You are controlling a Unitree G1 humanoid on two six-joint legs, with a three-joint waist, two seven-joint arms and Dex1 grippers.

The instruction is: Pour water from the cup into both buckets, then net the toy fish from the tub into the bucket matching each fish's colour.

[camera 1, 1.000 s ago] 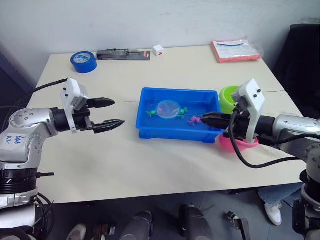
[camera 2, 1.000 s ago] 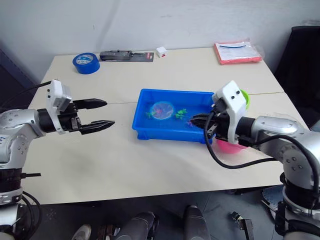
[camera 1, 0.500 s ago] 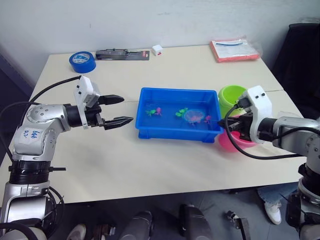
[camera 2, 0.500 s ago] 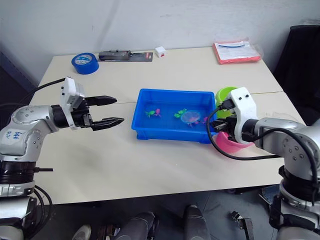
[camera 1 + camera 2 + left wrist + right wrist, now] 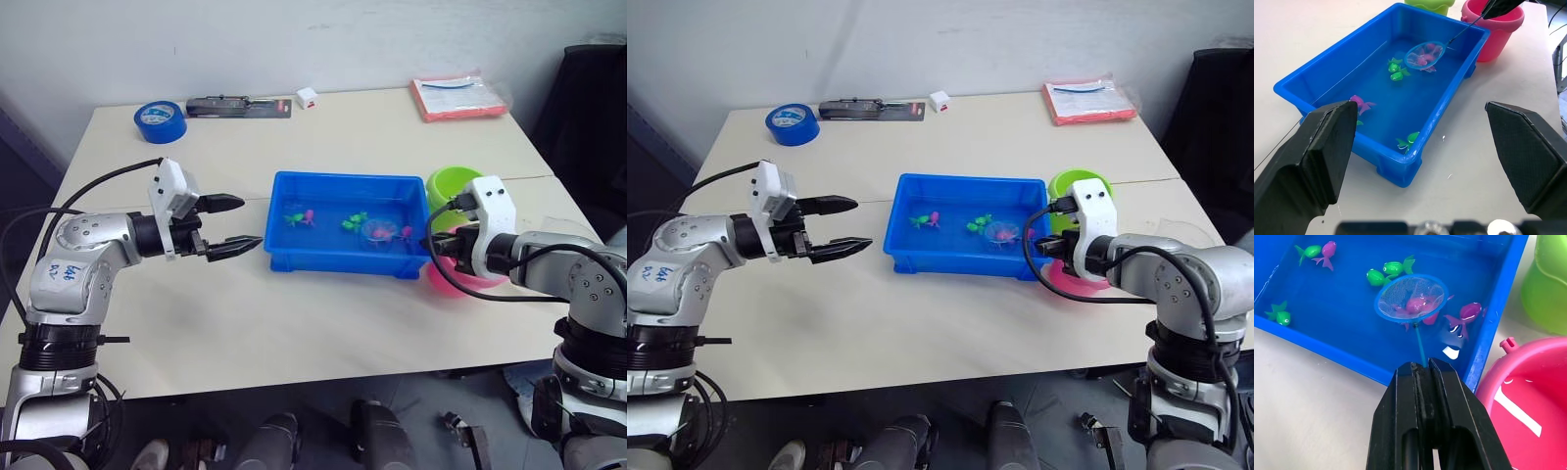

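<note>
Right gripper (image 5: 1422, 377): the fingers are pressed together on the thin handle of the net (image 5: 1411, 297), held low over the near right corner of the tub (image 5: 294, 181) so the hoop can be dipped from the side nearest the buckets.
Net: the hoop hovers above the water at the tub's right end, with a pink fish (image 5: 1415, 304) beneath it; a scoop appears to be under way.
Left gripper (image 5: 227, 225): the fingers are spread wide and hold nothing; it is held just beside the tub's left wall, apart from it, seemingly kept out of the net's way.
Tub: it sits mid-desk with water in it; green fish (image 5: 1388, 273) and other pink ones are scattered along its length.
Pink bucket (image 5: 1528, 396): it stands just beside the tub's near right corner, under the right wrist, so a short lift over the rim is all that is judged needed.
Green bucket (image 5: 453, 186): it stands behind the pink one, by the tub's right wall.
Edges: the tub rim and the pink bucket's rim must both be cleared by the hoop.
Open room: bare desk (image 5: 323, 313) lies in front of the tub; a tape roll (image 5: 160, 118) sits well apart at the far left.
</note>
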